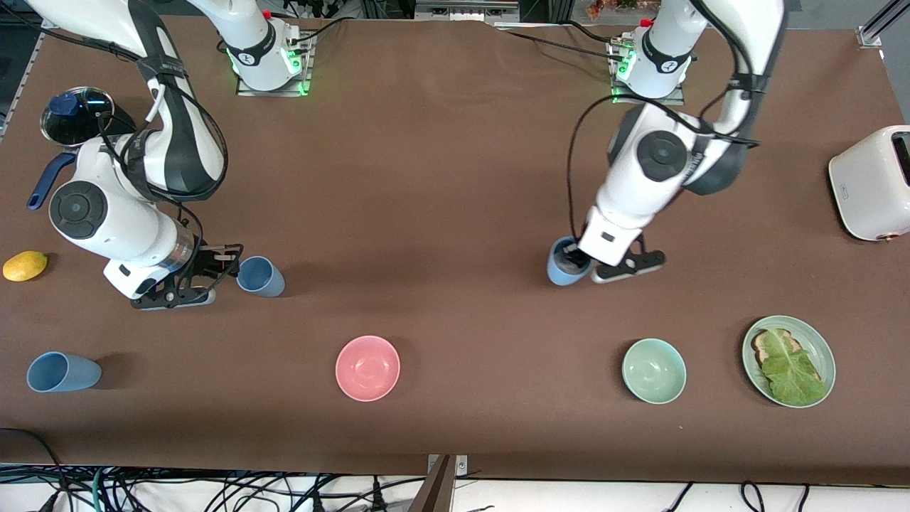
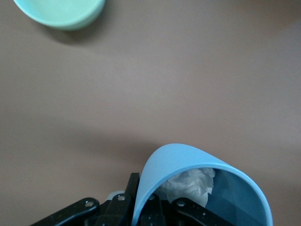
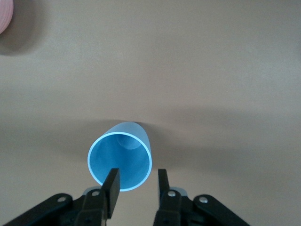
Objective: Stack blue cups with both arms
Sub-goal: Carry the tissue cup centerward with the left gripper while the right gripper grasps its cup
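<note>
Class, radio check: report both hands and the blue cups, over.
Left hand shut on cup with paper. Right hand open, above and beside second cup. Third cup lies near front edge. Nothing between them.

Brown-clothed table (image 1: pixel 455 178), cables below

Robot lab: two bench-mounted arms (image 1: pixel 640 178) on a brown-covered counter (image 1: pixel 455 178), loose cables (image 1: pixel 213 491) at frame bottom, aluminium framing (image 1: pixel 878 25) upper right.
</note>
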`<move>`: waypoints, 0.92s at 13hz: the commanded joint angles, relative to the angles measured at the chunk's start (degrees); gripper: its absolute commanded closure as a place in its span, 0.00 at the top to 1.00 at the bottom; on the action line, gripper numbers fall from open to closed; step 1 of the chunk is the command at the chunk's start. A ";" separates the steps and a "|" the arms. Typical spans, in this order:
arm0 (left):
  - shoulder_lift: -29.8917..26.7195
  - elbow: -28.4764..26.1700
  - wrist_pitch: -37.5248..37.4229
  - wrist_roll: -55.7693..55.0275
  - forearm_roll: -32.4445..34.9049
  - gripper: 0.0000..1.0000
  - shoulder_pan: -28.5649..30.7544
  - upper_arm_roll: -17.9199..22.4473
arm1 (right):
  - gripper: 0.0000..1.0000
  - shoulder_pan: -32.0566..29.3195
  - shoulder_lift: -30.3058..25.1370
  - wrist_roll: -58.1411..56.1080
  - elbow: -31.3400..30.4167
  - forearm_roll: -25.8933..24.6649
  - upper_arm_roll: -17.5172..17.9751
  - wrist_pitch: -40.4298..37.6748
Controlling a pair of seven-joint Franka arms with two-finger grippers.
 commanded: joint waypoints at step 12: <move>11.07 6.94 5.16 -32.12 5.90 0.00 -15.13 0.65 | 0.35 -0.64 0.82 -1.32 -7.10 0.03 0.11 10.00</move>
